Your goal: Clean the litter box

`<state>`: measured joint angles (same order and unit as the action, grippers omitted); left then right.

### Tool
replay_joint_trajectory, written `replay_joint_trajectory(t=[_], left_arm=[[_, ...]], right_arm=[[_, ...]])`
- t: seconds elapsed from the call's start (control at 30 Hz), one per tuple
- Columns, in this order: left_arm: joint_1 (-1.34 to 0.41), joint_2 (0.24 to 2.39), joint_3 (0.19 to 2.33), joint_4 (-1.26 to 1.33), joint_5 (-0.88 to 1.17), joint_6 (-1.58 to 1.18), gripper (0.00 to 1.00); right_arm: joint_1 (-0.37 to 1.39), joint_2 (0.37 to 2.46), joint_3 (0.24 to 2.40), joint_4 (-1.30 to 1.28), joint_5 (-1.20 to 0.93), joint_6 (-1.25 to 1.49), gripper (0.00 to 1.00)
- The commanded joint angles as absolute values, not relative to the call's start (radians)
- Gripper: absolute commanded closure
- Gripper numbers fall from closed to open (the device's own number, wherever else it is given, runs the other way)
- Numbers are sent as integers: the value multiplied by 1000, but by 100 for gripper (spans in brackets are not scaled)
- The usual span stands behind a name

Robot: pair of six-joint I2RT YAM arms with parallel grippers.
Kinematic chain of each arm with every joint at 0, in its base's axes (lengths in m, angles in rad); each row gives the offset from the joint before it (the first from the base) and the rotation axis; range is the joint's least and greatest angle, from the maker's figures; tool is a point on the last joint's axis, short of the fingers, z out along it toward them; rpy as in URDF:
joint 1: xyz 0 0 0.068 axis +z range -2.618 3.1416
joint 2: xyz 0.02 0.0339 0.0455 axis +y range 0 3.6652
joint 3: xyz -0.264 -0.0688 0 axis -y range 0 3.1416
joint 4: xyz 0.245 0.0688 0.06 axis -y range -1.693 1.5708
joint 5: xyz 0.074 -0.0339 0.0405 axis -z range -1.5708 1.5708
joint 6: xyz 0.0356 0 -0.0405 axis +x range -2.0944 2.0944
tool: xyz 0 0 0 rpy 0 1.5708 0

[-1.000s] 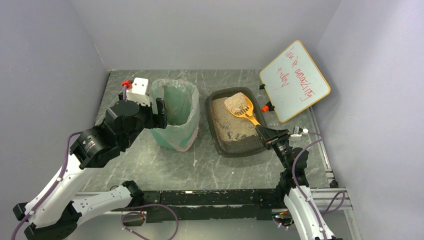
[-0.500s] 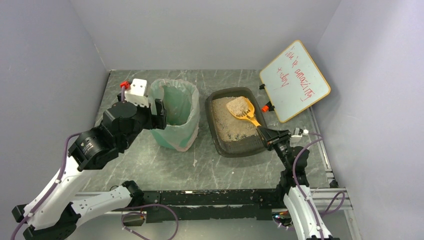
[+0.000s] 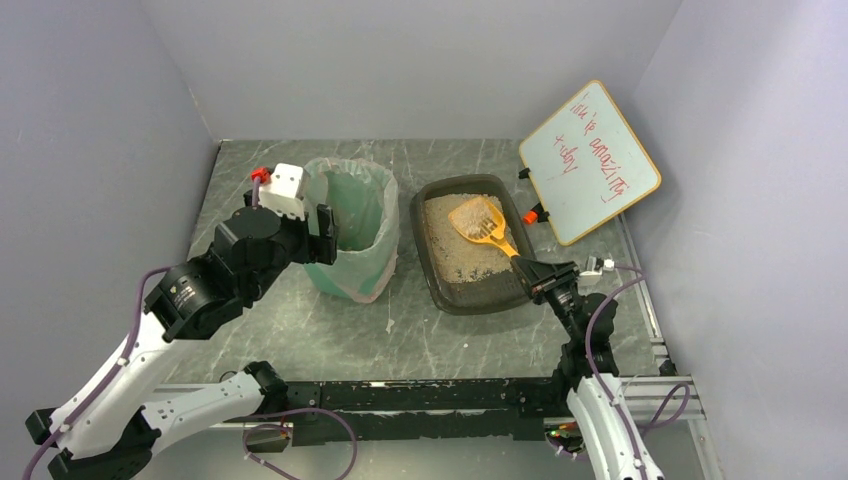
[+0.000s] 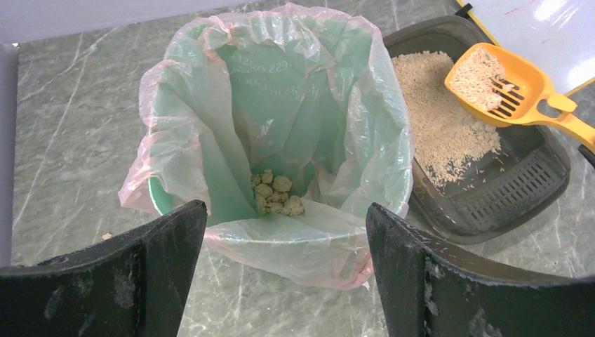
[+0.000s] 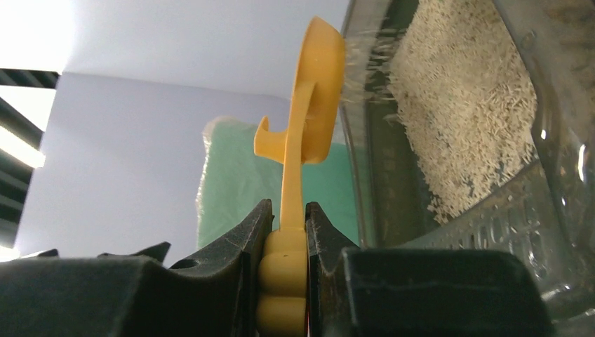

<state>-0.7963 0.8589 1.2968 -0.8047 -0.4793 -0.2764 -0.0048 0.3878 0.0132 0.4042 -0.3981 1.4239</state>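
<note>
The litter box, a dark grey tray with beige litter, sits right of centre on the table; its grated near end and side wall show in the wrist views. My right gripper is shut on the handle of the orange slotted scoop, which hangs tilted above the litter. The scoop carries a thin layer of grains, and grains are falling off the scoop. The handle sits squeezed between both jaws of the right gripper. My left gripper stands open beside the bin, its jaws wide apart with nothing between them.
A green bin with a clear bag liner stands left of the litter box; pale clumps lie at its bottom. A whiteboard with red writing leans at the back right. Grey walls close in the table on three sides.
The scoop carried a heaped load of litter a second ago; most of it has sifted back into the box. The left arm has shifted slightly toward the bin.
</note>
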Motion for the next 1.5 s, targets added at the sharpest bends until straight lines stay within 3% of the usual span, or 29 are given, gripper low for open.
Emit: replay_joint_trajectory(t=[0.0, 0.1, 0.2, 0.33, 0.4, 0.53, 0.63, 0.73, 0.83, 0.93, 1.03, 1.13, 1.23, 1.33, 1.47], left_arm=[[-801, 840, 1286, -752, -454, -257, 11], [-801, 840, 1281, -754, -443, -257, 11], [-801, 833, 1280, -761, -445, -258, 11], [-801, 829, 1284, -766, -443, -256, 11], [-801, 822, 1282, -771, -448, -256, 11], [-801, 818, 1272, -764, -441, -256, 11], [-800, 812, 1260, -767, -448, -250, 11], [-800, 805, 1259, -767, -443, -249, 11], [-801, 800, 1253, -766, -446, -249, 11], [-801, 800, 1254, -761, -436, -248, 11], [-800, 807, 1268, -778, -437, -248, 12], [-801, 805, 1263, -760, -432, -245, 12], [-801, 812, 1279, -775, -431, -253, 12], [-800, 808, 1283, -775, -427, -251, 12], [-801, 804, 1287, -789, -438, -254, 12]], right_arm=[[15, 340, 64, 282, -330, 1339, 100], [33, 394, 3, 472, -416, 1450, 100], [75, 319, 55, 267, -282, 1342, 100], [93, 413, -18, 487, -407, 1457, 100], [109, 354, 51, 284, -298, 1362, 100], [92, 390, 34, 418, -389, 1436, 100], [76, 327, 114, 195, -277, 1307, 100], [63, 373, 37, 420, -407, 1442, 100], [70, 279, 89, 198, -282, 1343, 100], [60, 316, 17, 399, -379, 1464, 100], [81, 269, 104, 189, -296, 1340, 100], [84, 285, 55, 344, -353, 1444, 100], [84, 267, 129, 143, -296, 1317, 100], [74, 282, 46, 356, -379, 1462, 100], [90, 243, 162, 105, -267, 1303, 100]])
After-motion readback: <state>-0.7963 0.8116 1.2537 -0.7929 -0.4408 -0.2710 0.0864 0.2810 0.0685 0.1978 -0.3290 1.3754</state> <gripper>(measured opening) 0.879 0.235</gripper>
